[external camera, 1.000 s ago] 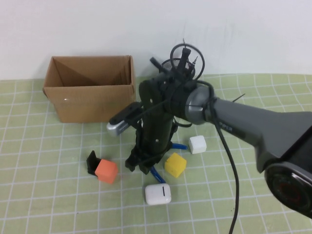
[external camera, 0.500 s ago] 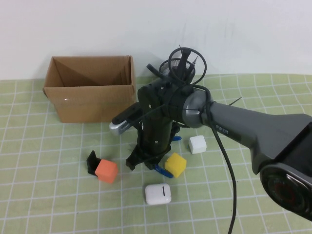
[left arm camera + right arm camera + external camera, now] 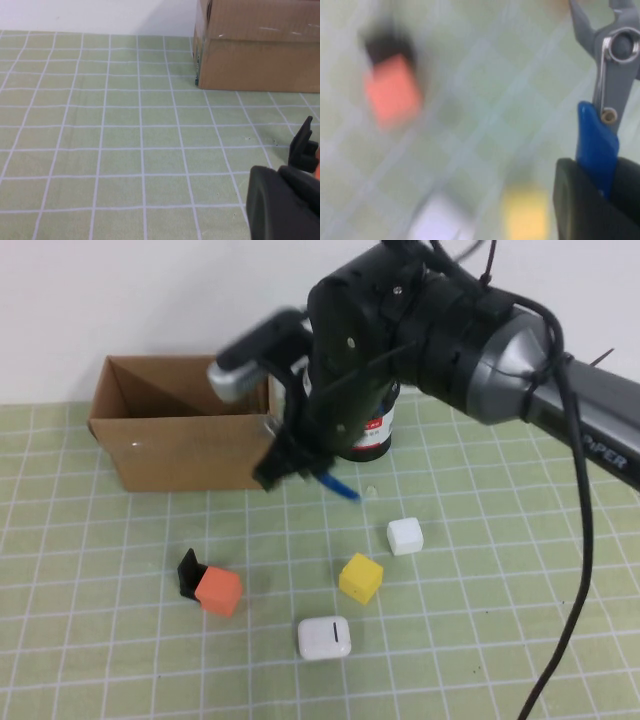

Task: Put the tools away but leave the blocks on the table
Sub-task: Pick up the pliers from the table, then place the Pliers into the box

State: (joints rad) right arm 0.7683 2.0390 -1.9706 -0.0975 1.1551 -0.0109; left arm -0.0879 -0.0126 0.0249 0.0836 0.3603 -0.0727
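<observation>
A: We see the right gripper [image 3: 300, 468] up above the green grid-mat table [image 3: 520, 570], just in front of the brown cardboard box [image 3: 185, 420], pinching the blue-handled pliers [image 3: 602, 120].

B: Left gripper [image 3: 300, 165]? Low over the mat near the box; it's shut and empty. Orange cube [image 3: 219, 591], yellow cube [image 3: 360, 578], white cube [image 3: 405, 536] sit on the table.

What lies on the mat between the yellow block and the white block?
Nothing: in the high view, only bare mat separates the yellow block from the white block. The right gripper holds the pliers above them.
</observation>
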